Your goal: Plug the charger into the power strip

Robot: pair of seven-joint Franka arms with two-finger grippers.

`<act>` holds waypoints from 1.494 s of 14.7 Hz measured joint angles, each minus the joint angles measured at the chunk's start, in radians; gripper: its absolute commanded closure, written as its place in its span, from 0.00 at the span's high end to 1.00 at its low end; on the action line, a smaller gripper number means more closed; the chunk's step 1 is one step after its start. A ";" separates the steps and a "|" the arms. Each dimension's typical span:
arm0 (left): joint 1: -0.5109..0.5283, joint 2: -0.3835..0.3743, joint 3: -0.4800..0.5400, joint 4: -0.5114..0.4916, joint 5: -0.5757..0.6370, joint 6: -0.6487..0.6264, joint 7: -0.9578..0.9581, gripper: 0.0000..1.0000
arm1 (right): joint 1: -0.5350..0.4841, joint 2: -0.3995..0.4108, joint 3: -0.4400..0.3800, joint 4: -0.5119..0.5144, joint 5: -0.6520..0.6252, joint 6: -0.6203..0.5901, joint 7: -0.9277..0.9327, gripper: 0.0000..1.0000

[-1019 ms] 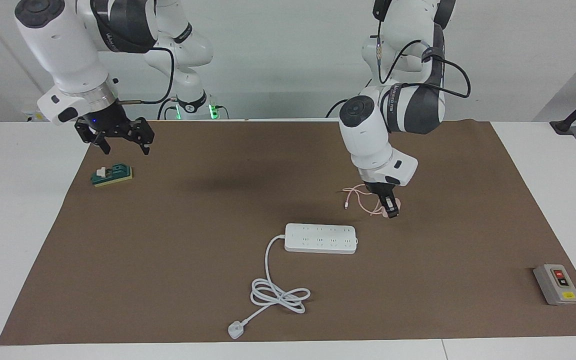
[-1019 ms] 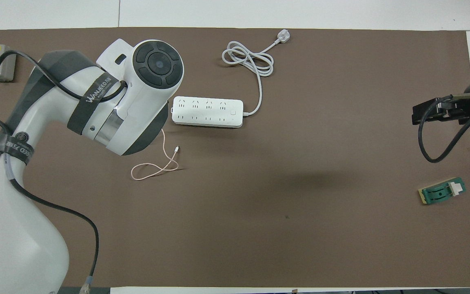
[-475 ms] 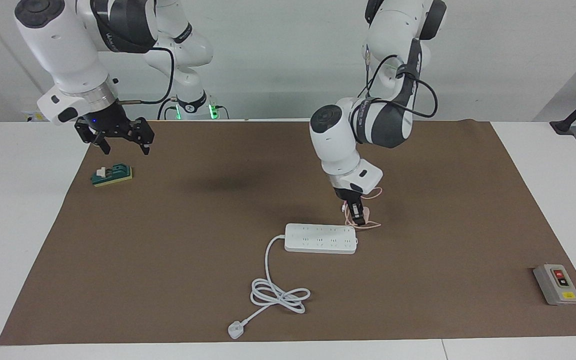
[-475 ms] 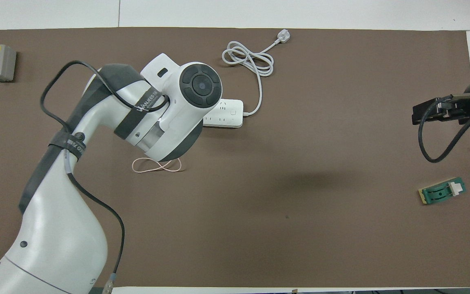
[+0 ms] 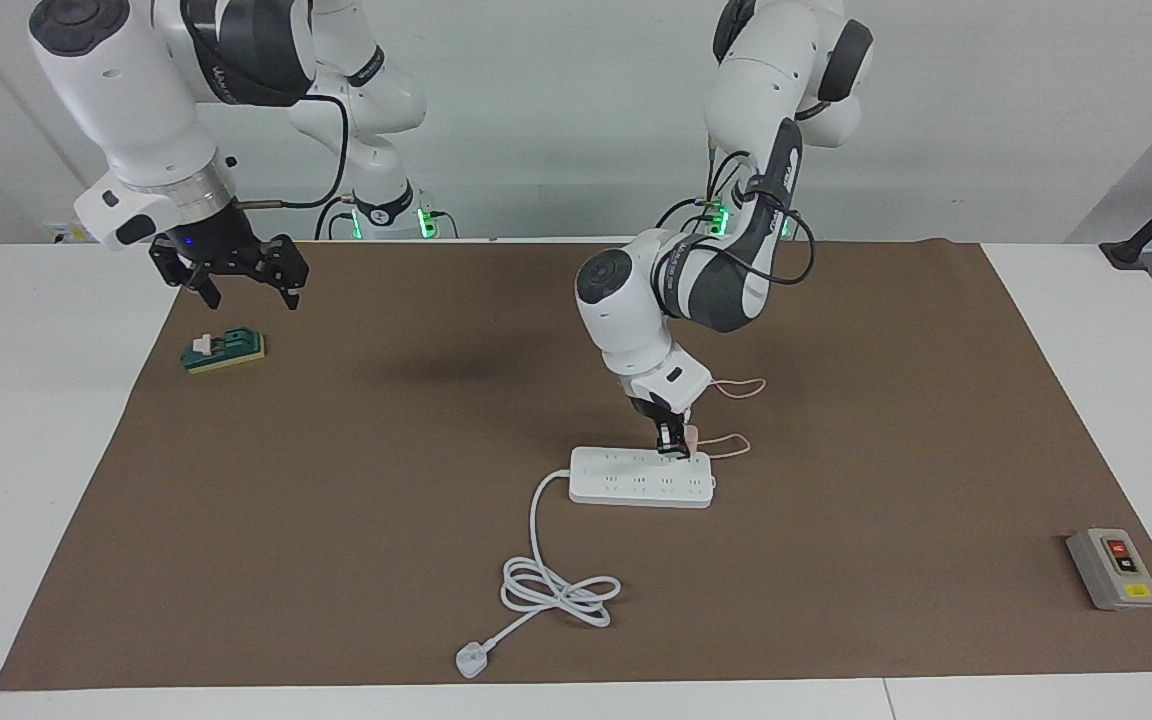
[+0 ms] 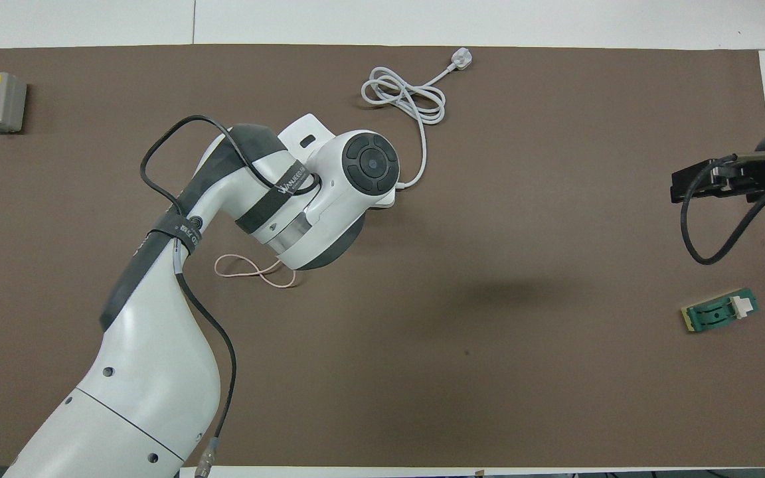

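The white power strip (image 5: 641,478) lies mid-mat, its thick cord (image 5: 548,590) coiled farther from the robots. My left gripper (image 5: 674,447) is shut on the pale pink charger (image 5: 693,437) and holds it right over the strip's socket row nearest the left arm's end, at or just above the surface. The thin pink cable (image 5: 733,441) trails on the mat beside the strip. In the overhead view the left arm covers the gripper, the charger and most of the power strip (image 6: 390,198); only loops of the cable (image 6: 250,269) show. My right gripper (image 5: 241,275) waits open, up in the air.
A small green block (image 5: 224,350) lies under the right gripper, toward the right arm's end. A grey box with red and yellow buttons (image 5: 1113,568) sits at the left arm's end, far from the robots. The strip's white plug (image 5: 471,660) rests near the mat's edge.
My left arm has carried the charger from the mat beside the strip to over the strip's sockets, dragging the pink cable along. The right arm has not moved.
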 measured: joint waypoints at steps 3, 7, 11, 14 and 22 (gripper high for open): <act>0.002 0.000 0.002 0.000 0.000 0.000 0.039 0.00 | 0.000 0.000 0.000 0.000 0.000 0.000 0.000 1.00; 0.005 0.001 0.009 0.000 -0.045 0.000 0.138 0.00 | 0.000 0.000 0.000 0.000 0.000 0.000 0.000 1.00; 0.015 0.009 0.009 -0.003 -0.083 0.000 0.222 0.00 | 0.000 0.000 0.000 0.000 0.000 0.000 0.000 1.00; 0.036 0.008 0.011 -0.002 -0.132 0.000 0.324 0.00 | 0.000 0.000 0.000 0.000 0.000 0.000 0.000 1.00; 0.087 0.007 0.012 0.002 -0.163 0.001 0.404 0.00 | 0.000 0.000 0.000 0.000 0.000 0.000 0.000 1.00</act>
